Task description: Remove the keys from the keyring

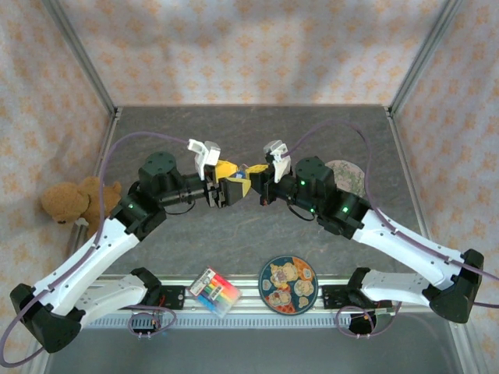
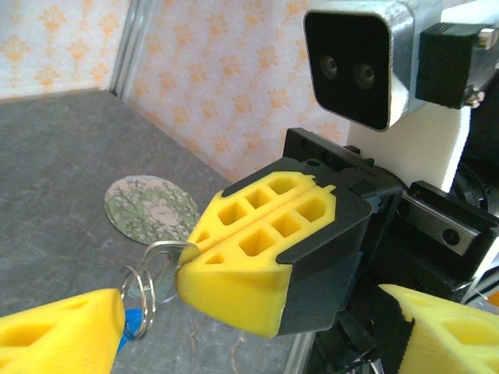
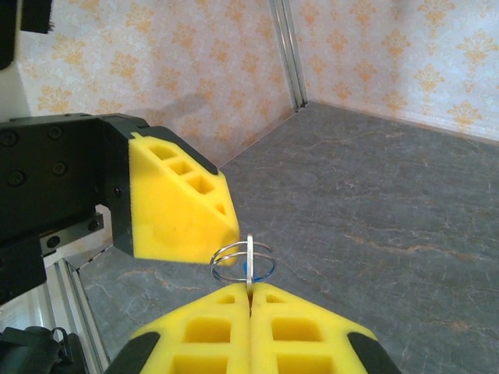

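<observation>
The assembly hangs in the air above the grey stone-patterned table [image 3: 374,202], between the two arms at mid-table. The right gripper [image 3: 249,294] has its yellow pads pressed fully together on the small pale silvery metal key [image 3: 249,261], which stands edge-on out of the seam between them. The keyring, a tiny bright blue tag [image 2: 132,326] with thin split wire rings [image 2: 145,290], hangs from the key just beside the pad tips. The left gripper [image 1: 231,180] is spread wide and grips nothing. One of its fingers [image 2: 62,335] overlaps the blue tag in the left wrist view, but contact cannot be confirmed. The other finger sits well off on the far side of the right gripper. Handling, as judged: the key is light, rigid and smooth, so it is likely to pivot or slip in soft pads unless it is gripped across its flat faces near the head. The wire rings are thin and springy and will probably twist away under side load. The blue tag offers the broadest, least slippery surface and is the recommended hold for the left gripper. Whether the key is threaded on one ring or both cannot be determined.
</observation>
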